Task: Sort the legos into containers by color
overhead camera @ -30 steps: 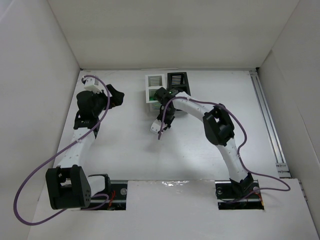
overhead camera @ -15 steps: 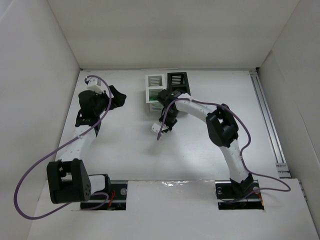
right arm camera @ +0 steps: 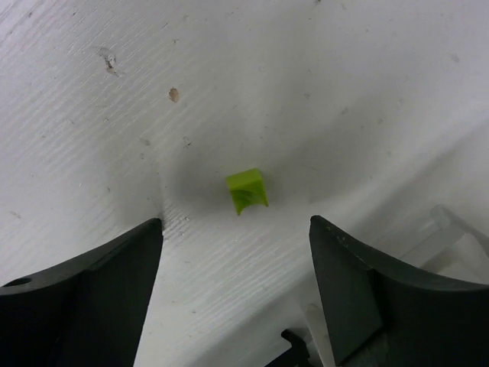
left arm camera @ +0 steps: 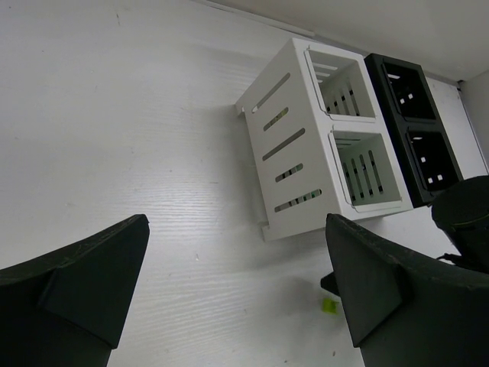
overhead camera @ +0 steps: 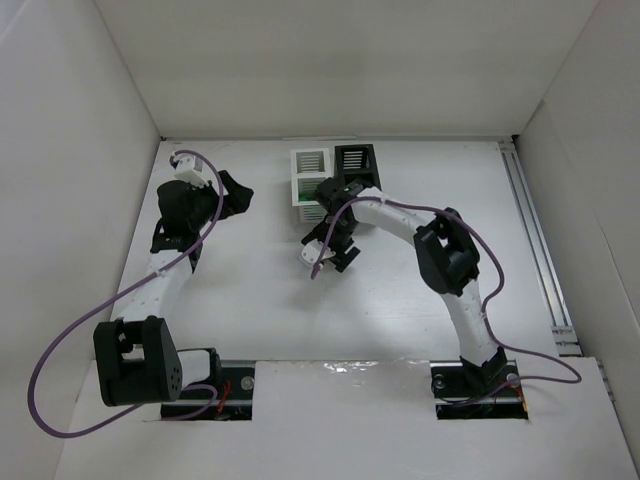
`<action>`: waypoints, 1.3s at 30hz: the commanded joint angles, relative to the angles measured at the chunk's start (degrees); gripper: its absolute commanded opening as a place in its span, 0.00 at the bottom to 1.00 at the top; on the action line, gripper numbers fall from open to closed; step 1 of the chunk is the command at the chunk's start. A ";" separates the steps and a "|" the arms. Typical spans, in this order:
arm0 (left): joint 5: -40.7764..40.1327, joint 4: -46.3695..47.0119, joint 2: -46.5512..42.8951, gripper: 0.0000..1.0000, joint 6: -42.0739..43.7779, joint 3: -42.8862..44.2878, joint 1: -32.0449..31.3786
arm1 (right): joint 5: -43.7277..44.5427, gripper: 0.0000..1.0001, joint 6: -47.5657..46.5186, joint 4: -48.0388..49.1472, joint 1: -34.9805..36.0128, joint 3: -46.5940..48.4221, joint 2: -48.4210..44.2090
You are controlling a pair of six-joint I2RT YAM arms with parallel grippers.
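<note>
One tiny green lego [right arm camera: 247, 189] lies on the white table, just ahead of my right gripper [right arm camera: 235, 223], whose jaws stand open on either side of it without touching. From the left wrist the same lego [left arm camera: 329, 305] shows near the front corner of the containers [left arm camera: 284, 145]. These are two white bins and two black bins [left arm camera: 419, 130] joined in a block, and they stand at the back middle [overhead camera: 309, 176] of the table. My right gripper [overhead camera: 335, 255] hangs just in front of that block. My left gripper [left arm camera: 235, 222] [overhead camera: 235, 192] is open and empty, left of the bins.
White walls enclose the table on the left, back and right. A metal rail [overhead camera: 535, 240] runs along the right edge. Purple cables [overhead camera: 60, 360] loop off both arms.
My right gripper has gone from shut to open above the green lego, staying in front of the bins. The left arm has shifted only slightly.
</note>
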 commanded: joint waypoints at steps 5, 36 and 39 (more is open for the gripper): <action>0.88 2.87 -1.59 1.00 -0.42 1.56 0.35 | -1.83 0.87 1.83 5.60 -0.30 -6.06 -6.71; 0.88 3.40 -2.12 1.00 1.16 0.51 0.35 | -2.45 0.51 -6.87 -5.74 2.95 6.24 2.34; 0.88 3.40 -2.12 1.00 1.16 0.51 0.35 | -1.40 0.48 -6.87 -6.45 2.95 7.64 3.65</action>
